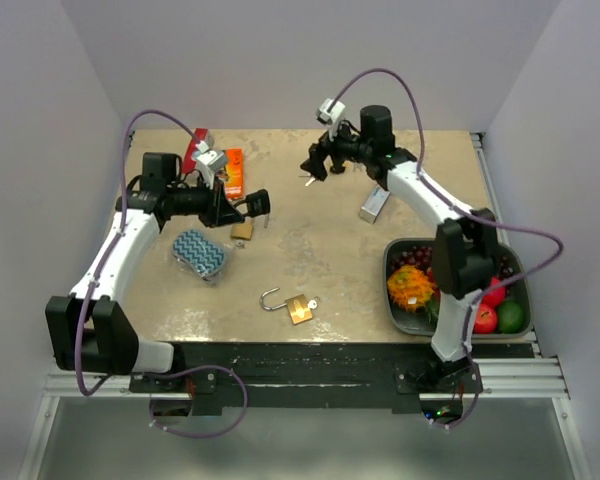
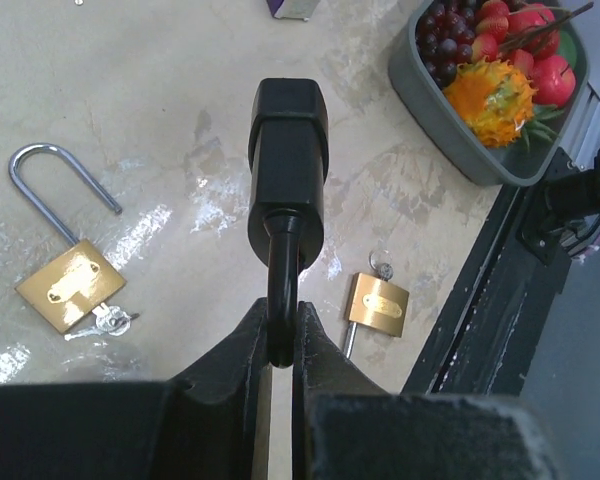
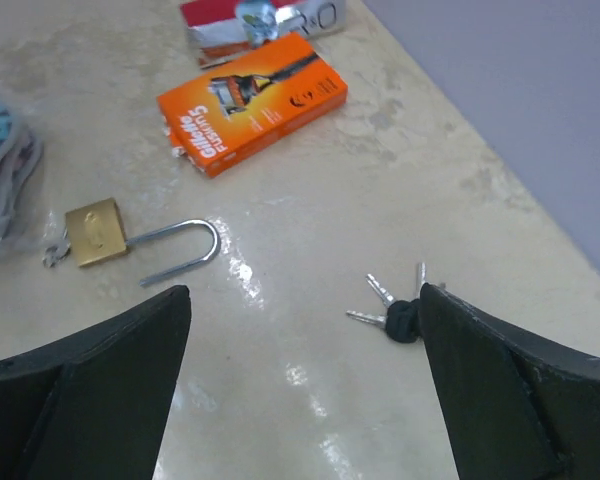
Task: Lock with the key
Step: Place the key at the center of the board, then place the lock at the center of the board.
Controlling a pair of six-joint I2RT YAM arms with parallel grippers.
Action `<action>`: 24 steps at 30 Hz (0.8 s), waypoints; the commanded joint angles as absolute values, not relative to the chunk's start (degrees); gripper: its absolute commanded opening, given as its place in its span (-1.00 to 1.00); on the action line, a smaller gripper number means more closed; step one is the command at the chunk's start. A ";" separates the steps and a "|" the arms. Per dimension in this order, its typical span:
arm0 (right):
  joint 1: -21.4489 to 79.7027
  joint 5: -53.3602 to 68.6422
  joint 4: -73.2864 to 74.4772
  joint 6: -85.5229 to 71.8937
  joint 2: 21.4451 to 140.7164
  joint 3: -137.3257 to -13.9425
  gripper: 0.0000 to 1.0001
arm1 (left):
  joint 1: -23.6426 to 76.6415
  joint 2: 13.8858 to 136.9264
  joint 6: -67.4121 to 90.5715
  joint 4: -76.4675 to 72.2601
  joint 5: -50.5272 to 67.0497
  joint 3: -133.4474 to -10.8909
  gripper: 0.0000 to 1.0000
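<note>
My left gripper (image 1: 242,206) is shut on the shackle of a black padlock (image 1: 259,203) and holds it above the table; in the left wrist view the gripper (image 2: 280,318) pinches the shackle, with the lock body (image 2: 288,160) pointing away. A brass padlock (image 1: 242,230) with its long shackle open lies below it, a key in its base (image 2: 108,320). A second brass padlock (image 1: 298,307) lies open near the front edge (image 2: 377,305). My right gripper (image 1: 315,166) is open and empty (image 3: 305,295), well above a bunch of keys (image 3: 400,316) seen beside its right finger.
An orange razor box (image 1: 234,172) and a red package (image 1: 195,150) lie at the back left. A blue patterned pouch (image 1: 199,252) lies left of the padlocks. A small grey box (image 1: 374,204) lies right of centre. A grey bowl (image 1: 392,290) of fruit stands at the front right.
</note>
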State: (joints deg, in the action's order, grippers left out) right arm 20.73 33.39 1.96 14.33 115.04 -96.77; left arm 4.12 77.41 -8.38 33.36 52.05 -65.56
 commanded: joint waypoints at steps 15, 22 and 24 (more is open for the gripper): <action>40.16 35.08 7.65 61.96 81.48 -67.68 0.92 | 8.79 79.63 -2.38 40.87 67.67 -71.81 -1.00; 43.42 32.70 3.35 58.10 81.04 -66.01 0.78 | 9.23 78.58 -1.67 40.43 69.00 -70.84 -1.00; 43.68 32.52 2.99 57.57 81.04 -65.92 0.74 | 9.40 78.22 -1.58 40.34 68.91 -70.31 -1.00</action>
